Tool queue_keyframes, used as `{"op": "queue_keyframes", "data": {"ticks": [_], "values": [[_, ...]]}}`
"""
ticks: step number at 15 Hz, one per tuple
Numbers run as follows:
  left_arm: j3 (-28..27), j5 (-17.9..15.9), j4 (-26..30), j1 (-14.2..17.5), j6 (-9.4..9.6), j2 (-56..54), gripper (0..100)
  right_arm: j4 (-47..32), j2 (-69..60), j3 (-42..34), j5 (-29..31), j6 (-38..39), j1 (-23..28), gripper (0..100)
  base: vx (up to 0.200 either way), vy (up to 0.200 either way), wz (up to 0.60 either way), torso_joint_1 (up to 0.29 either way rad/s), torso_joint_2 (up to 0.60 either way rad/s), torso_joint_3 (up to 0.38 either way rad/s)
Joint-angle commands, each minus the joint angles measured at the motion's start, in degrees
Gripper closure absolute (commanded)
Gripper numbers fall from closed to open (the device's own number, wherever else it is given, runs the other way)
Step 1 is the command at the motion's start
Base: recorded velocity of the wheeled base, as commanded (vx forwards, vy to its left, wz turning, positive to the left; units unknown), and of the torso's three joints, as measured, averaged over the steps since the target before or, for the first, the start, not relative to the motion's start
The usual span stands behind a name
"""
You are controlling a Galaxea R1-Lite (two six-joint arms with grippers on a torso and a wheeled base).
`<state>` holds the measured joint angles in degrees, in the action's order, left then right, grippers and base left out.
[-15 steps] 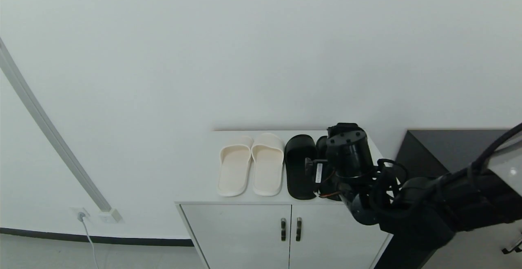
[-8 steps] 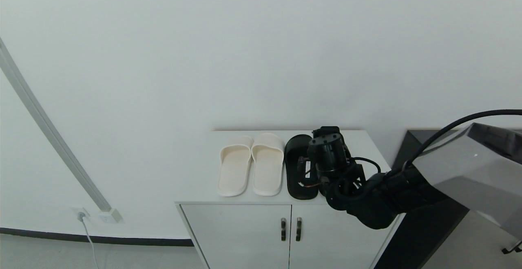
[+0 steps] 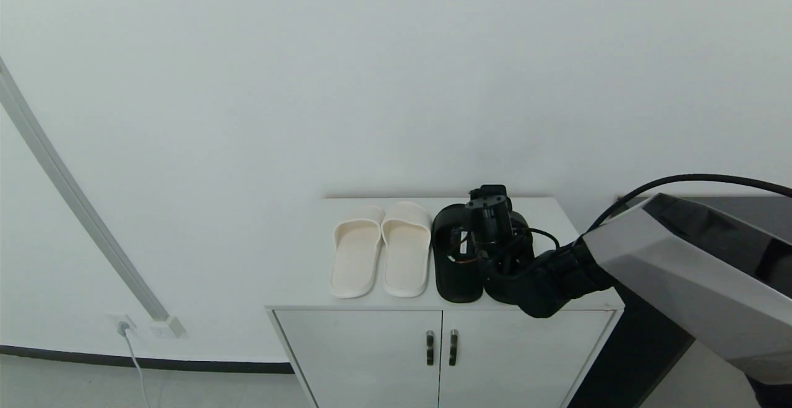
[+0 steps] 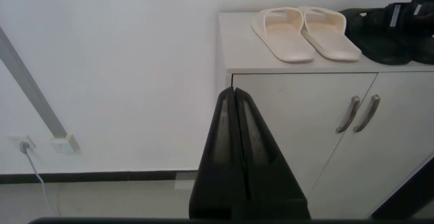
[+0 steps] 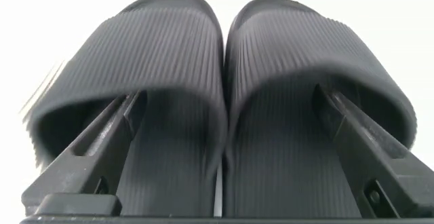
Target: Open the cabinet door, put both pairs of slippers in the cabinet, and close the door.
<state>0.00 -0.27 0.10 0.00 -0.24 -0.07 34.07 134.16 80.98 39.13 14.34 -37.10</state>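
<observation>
The low white 2-door cabinet (image 3: pixel 297 299) stands against the wall with both doors shut, so the opening step is not yet done. On its top lie 4 slippers in 1 row: 1 pair of cream moulded slide slippers (image 3: pixel 380 253) on the left and, just beside it on the right, 1 pair of black ribbed rubber slide slippers (image 3: pixel 456 275), all with toes toward the wall. The right gripper (image 5: pixel 225 107) sits at the black pair with its jaws wide, 1 finger (image 5: pixel 112 139) reaching under the strap of each slipper along its outer side, gripping nothing as yet. The left gripper (image 4: pixel 234 115) hangs low before the cabinet's left front, its jaws pressed together and empty. The 2 dark vertical door handles (image 3: pixel 441 347) meet at the centre seam, to the right of the left gripper. Risks, as judged: closing on 2 soft straps at once may catch only 1 slipper, and the other could drop off the near edge; dragging the black pair left could push the cream pair; and lifting the slippers before a door is open leaves the right arm loaded while the left alone must take a handle.
</observation>
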Motion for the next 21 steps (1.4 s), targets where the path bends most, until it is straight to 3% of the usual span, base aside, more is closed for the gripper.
{"op": "queue_keyframes", "data": {"ticks": [1,5,6,12,14,17,21], "values": [[0.0,-0.08,-0.01,0.0,-0.02,0.07,100,-0.06,2.07,1.99,-0.02,-0.01,0.53,0,0.0,0.0,0.0,0.0,0.0,0.0],[0.0,-0.08,-0.01,0.0,-0.02,0.07,100,0.03,3.22,3.92,-0.02,-0.01,0.71,0,0.0,0.0,0.0,0.0,0.0,0.0],[0.0,-0.08,-0.01,0.0,-0.02,0.07,100,0.03,3.22,3.92,-0.02,-0.01,0.71,100,0.0,0.0,0.0,0.0,0.0,0.0],[0.0,0.0,-0.01,0.0,-0.11,0.07,100,1.0,0.67,2.07,2.09,-0.54,0.36,100,0.0,0.0,0.0,0.0,0.0,0.0],[0.0,0.0,-0.01,0.0,-0.2,0.07,100,4.42,-7.42,-6.54,0.86,-3.09,-0.78,100,0.0,0.0,0.0,0.0,0.0,0.0],[0.0,0.0,-0.01,0.0,-0.2,0.07,100,10.49,-18.67,-21.57,-9.16,-7.92,-3.51,100,0.0,0.0,0.0,0.0,0.0,0.0],[0.0,0.0,-0.01,0.0,-0.11,0.07,100,11.72,-31.68,-38.0,-26.39,-9.59,-5.62,100,0.0,0.0,0.0,0.0,0.0,0.0]]}}
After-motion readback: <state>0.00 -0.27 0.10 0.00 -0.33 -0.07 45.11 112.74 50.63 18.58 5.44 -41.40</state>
